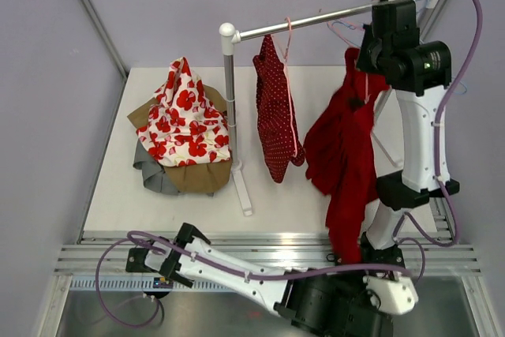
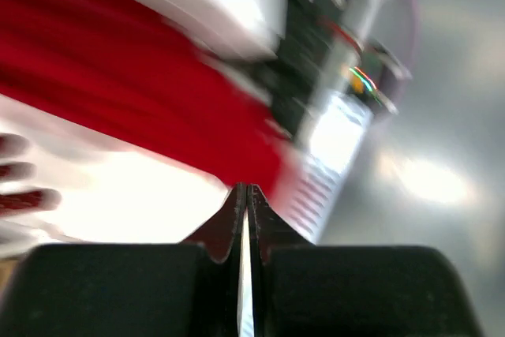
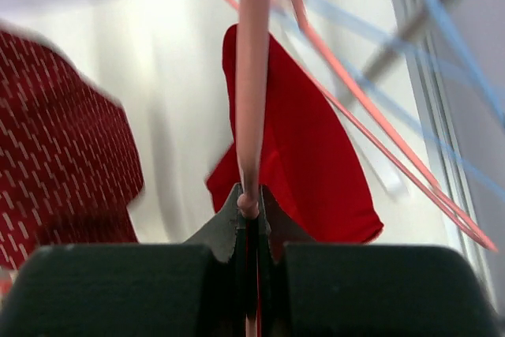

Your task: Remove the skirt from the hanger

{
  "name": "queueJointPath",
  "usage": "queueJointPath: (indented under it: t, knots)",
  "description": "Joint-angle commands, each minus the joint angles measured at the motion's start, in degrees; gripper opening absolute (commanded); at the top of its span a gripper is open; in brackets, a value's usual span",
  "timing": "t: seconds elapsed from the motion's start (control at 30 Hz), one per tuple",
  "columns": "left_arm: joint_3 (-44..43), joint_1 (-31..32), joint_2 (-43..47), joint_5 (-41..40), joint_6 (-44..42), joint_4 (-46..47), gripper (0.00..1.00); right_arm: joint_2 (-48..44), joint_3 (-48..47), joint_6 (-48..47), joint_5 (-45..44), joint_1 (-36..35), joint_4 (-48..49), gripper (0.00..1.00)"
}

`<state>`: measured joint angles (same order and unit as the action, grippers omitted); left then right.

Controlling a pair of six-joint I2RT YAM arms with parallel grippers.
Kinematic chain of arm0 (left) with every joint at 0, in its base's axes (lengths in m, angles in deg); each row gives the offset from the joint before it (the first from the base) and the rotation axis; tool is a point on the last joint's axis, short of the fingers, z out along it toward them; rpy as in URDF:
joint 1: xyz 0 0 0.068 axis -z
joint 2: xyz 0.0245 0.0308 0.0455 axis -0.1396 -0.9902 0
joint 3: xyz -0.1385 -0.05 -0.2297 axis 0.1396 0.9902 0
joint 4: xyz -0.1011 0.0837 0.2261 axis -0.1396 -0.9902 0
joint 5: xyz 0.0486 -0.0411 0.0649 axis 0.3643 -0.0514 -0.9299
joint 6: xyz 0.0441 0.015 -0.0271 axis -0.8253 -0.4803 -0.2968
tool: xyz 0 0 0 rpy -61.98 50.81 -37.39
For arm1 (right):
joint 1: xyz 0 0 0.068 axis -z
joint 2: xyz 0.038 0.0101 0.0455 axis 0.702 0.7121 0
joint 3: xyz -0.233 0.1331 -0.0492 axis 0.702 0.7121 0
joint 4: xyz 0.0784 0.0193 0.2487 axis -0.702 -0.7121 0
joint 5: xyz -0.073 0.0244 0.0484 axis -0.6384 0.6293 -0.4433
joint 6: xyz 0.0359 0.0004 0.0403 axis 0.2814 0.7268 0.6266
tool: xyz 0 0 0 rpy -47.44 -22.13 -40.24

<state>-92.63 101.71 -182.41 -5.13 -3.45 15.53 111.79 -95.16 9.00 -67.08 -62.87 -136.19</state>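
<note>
The plain red skirt (image 1: 343, 155) hangs from my raised right gripper (image 1: 368, 69), to the right of the rail (image 1: 308, 21), with its hem down at the table's front edge. In the right wrist view my gripper (image 3: 248, 195) is shut on a pink hanger wire (image 3: 254, 76), with the red skirt (image 3: 308, 155) hanging below it. My left gripper (image 1: 146, 260) is at the front right, at the skirt's lower end. In the blurred left wrist view it (image 2: 246, 189) is shut on the skirt's lower edge, with red cloth (image 2: 142, 84) beyond.
A dark red dotted garment (image 1: 274, 116) hangs on a pink hanger (image 1: 288, 37) from the rail on its white stand (image 1: 230, 108). A pile of clothes topped by red-flowered fabric (image 1: 183, 116) lies at the left. More pink and blue hanger wires (image 3: 442, 5) show at right.
</note>
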Motion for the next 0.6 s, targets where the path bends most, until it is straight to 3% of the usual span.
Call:
queueJointPath:
  t: [0.0, 0.13, 0.27, 0.33, 0.37, 0.4, 0.5, 0.57]
  knots:
    - [2.54, 19.72, -0.66, 19.82, 9.86, -5.05, 0.00, 5.11, -6.91, 1.41, -9.50, 1.58, 34.80, 0.00]
    - [-0.29, 25.42, -0.48, 17.97, 18.11, -14.01, 0.00, 6.26, -6.57, 2.19, -10.21, 2.72, 34.36, 0.00]
    - [6.29, 27.73, 4.60, 12.44, 31.54, -17.37, 0.00, 3.73, -4.82, 4.57, -7.84, 2.73, 31.73, 0.00]
    - [10.69, 27.64, 8.37, 6.21, 34.47, -16.93, 0.07, 1.00, 0.34, 6.41, -5.91, 2.64, 32.33, 0.00]
    - [11.75, 27.47, 9.53, 3.58, 36.39, -16.75, 0.33, -2.41, 2.55, 6.94, -5.21, 2.55, 33.99, 0.00]
    - [13.15, 27.20, 10.58, -2.89, 38.06, -17.62, 0.42, -4.01, 4.57, 7.38, -4.33, 2.64, 34.62, 0.00]
    - [15.18, 23.87, 14.98, -13.10, 39.40, -18.33, 0.83, -9.11, 9.16, 8.17, -2.31, 2.55, 34.71, 0.00]
    - [16.41, 19.13, 19.28, -17.09, 35.57, -15.37, 0.92, -12.19, 11.62, 8.70, -0.81, 2.55, 34.01, 0.00]
